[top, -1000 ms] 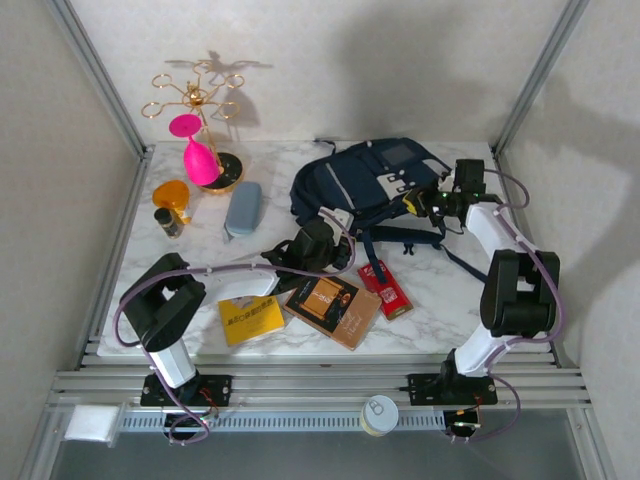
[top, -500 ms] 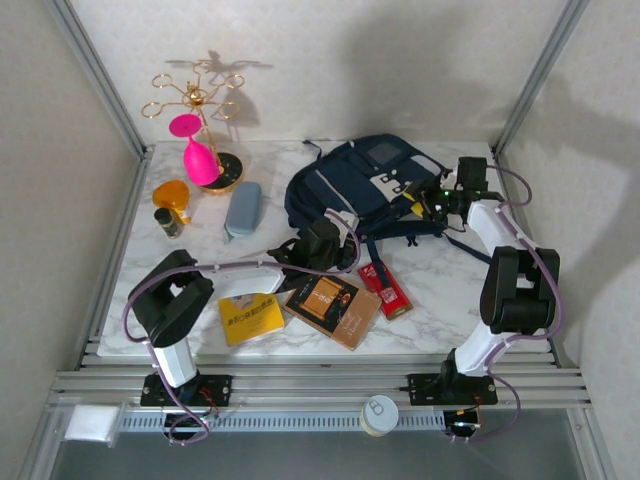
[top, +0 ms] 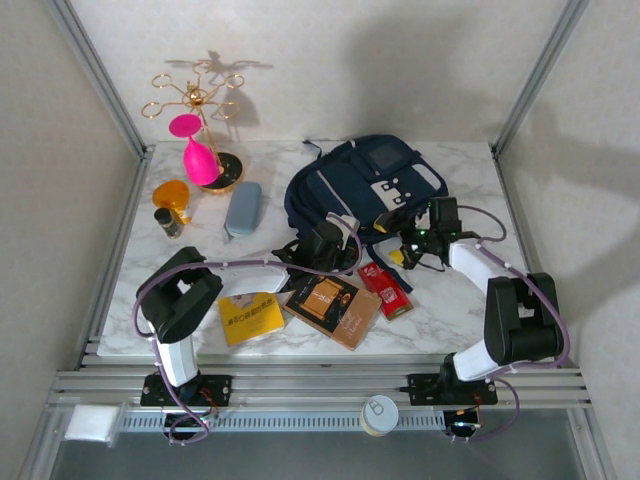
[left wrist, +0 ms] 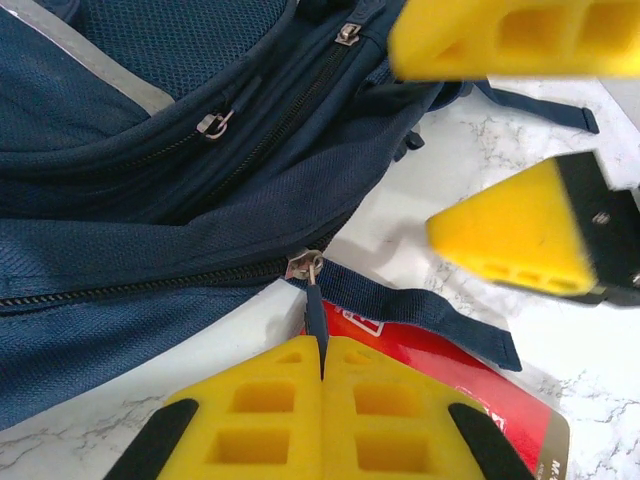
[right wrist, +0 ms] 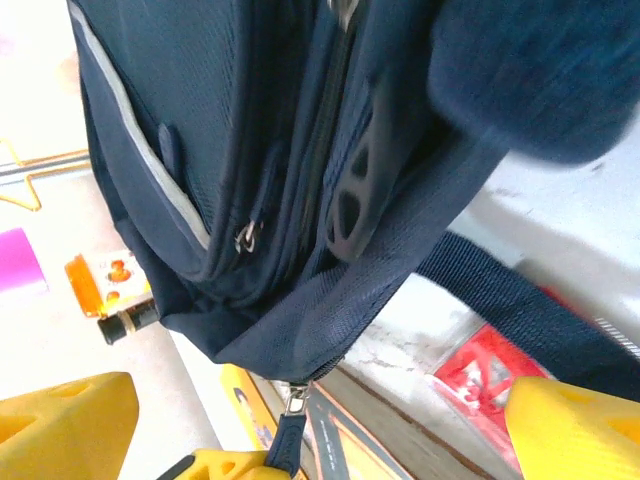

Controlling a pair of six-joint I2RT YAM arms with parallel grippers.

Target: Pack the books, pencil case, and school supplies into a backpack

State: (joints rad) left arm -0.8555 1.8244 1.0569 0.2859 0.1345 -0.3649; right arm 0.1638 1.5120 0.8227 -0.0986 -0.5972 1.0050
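White-veined marble covers the table [top: 470,180], which has pale walls and aluminium rails around it. The navy backpack [top: 350,180] is the biggest thing on it and lies at the back centre, with its lower edge toward the arms.

In front of the backpack lies the brown-black book [top: 335,302], turned at an angle. The yellow book [top: 252,318] is just to its left. The grey-blue pencil case [top: 243,208] sits well apart from both, left of the backpack and near a gold stand [top: 200,110]. The red pack [top: 386,288] lies just right of the brown-black book, and a dark backpack strap [left wrist: 420,310] crosses its far end.

The left gripper [left wrist: 321,352] is at the backpack's near edge. Its yellow fingers are pressed together and pinch the zipper pull [left wrist: 316,315] that hangs from the slider. The right gripper [top: 408,248] hangs close beside it over the strap. Its fingers are spread wide and it holds nothing.
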